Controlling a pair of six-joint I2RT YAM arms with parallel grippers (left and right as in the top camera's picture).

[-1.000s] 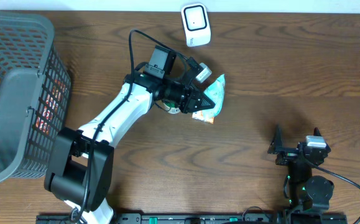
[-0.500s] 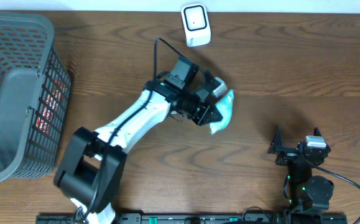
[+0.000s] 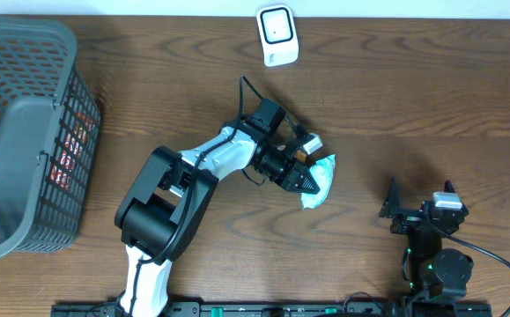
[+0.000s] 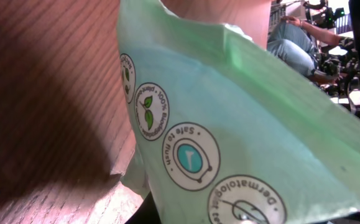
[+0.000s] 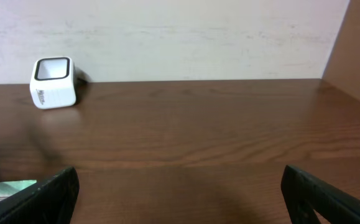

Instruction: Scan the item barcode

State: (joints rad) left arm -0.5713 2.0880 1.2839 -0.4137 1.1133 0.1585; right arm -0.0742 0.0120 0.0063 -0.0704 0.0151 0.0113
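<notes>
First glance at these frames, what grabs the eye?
The left fingers, shut on a mint-green packet at centre frame. Next, the white scanner at the far edge and the grey mesh basket on the left; the right fingers stand open at near right.

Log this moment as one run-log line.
left jaws: shut on green packet | right jaws: open, empty | scanner: at back, packet apart from it | barcode: none in view
</notes>
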